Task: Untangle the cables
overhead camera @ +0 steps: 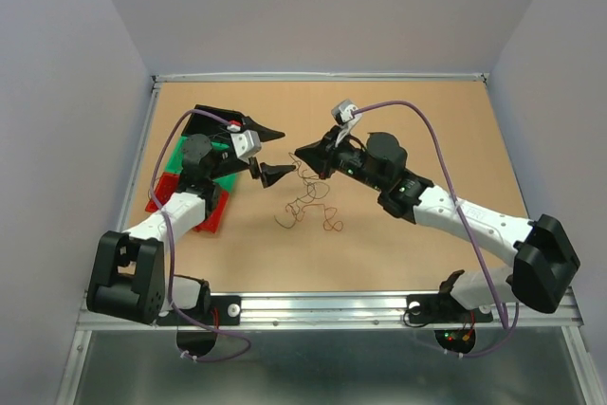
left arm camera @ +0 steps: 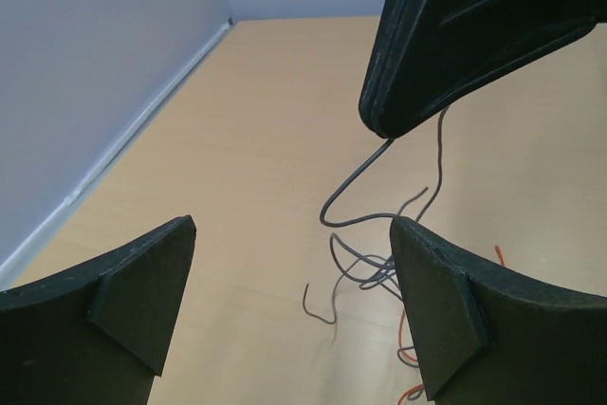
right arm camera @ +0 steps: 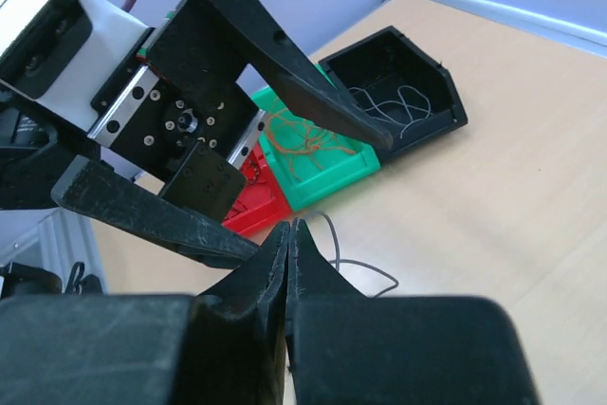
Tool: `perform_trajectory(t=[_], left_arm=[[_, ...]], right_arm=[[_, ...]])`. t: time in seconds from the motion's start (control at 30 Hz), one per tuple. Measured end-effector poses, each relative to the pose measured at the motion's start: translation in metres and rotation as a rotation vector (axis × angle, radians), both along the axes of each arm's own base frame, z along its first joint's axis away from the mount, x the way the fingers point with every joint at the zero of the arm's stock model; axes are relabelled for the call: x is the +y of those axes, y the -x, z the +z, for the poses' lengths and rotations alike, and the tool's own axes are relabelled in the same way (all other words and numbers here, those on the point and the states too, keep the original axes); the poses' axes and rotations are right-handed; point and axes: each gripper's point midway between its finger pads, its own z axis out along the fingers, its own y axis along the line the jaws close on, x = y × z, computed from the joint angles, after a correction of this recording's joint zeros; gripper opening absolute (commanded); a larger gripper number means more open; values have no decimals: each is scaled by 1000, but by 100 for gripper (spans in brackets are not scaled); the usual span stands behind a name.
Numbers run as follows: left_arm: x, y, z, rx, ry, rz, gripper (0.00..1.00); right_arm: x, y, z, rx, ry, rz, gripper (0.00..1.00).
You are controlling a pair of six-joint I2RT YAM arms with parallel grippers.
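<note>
Orange-red, brown and grey cables (overhead camera: pixel 305 204), tan table (overhead camera: pixel 427 120), black tray (right arm camera: pixel 438 78), green tray (right arm camera: pixel 332 163), red tray (right arm camera: pixel 261 211).

Nothing here can be read, from any of the three views. The left gripper (overhead camera: pixel 287 151) and the right gripper (overhead camera: pixel 302 153) are plain black. The green tray (right arm camera: pixel 365 166), the red tray (right arm camera: pixel 261 211) and the black tray (right arm camera: pixel 441 92) beside them are just as plain. If the white arm shells (overhead camera: pixel 474 220) carry any marks, they are too small to tell.
</note>
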Motion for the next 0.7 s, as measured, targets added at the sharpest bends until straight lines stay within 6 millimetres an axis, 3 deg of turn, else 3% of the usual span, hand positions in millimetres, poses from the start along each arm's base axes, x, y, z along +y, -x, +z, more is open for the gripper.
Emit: perform_trajectory(t=[0.47,0.7], left_arm=[[-26,35,-28,63,-40,-249,95],[-30,40,-36,81,-58,-295,87]], right_arm=[[25,9,-14,8,25,146,1],[31,13,-8,-22,7,192,1]])
